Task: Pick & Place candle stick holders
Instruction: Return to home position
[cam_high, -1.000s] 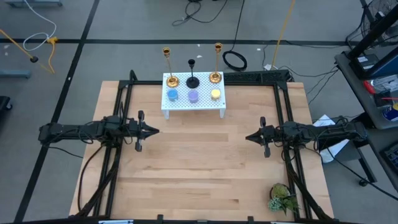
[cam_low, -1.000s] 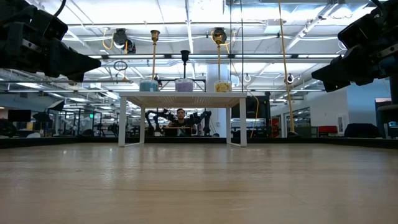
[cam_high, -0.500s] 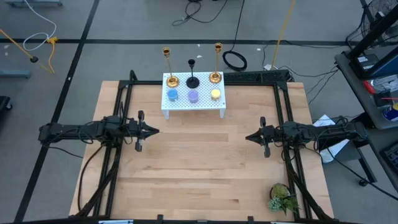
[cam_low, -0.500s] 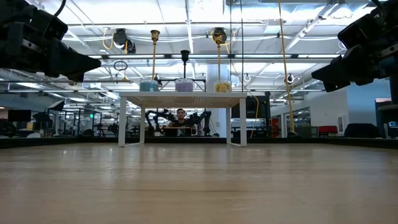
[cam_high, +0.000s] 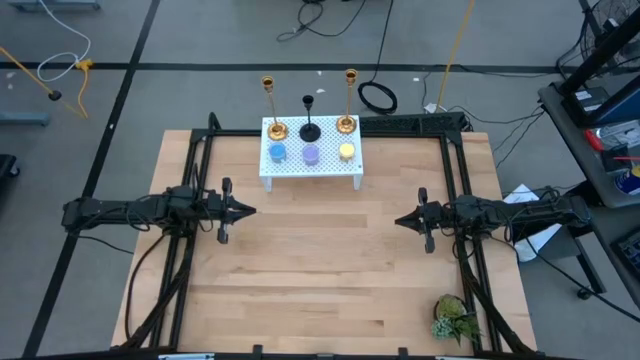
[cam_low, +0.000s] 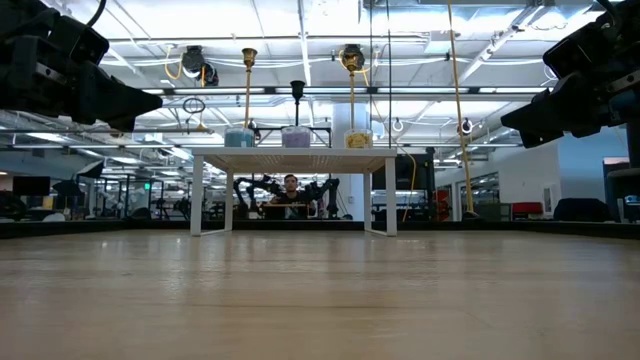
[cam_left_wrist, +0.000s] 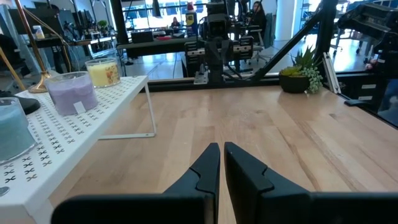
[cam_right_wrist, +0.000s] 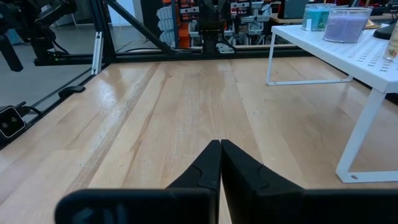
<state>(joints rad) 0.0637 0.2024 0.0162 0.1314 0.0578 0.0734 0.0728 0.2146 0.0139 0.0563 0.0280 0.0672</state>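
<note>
Resting empty, pinched together: left gripper (cam_high: 247, 210) nine o'clock, right gripper (cam_high: 399, 221) three; gold holders (cam_high: 277, 130) look slick, tippy, so grasp low on the stem

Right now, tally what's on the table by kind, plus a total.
Gold candle holders: 2
Black candle holder: 1
Candles: 3 (blue candle, purple candle, yellow candle)
White shelf: 1
Plant sprig: 1
Total: 8
Left gripper and right gripper hover shut, holding nothing, at the table's sides.
</note>
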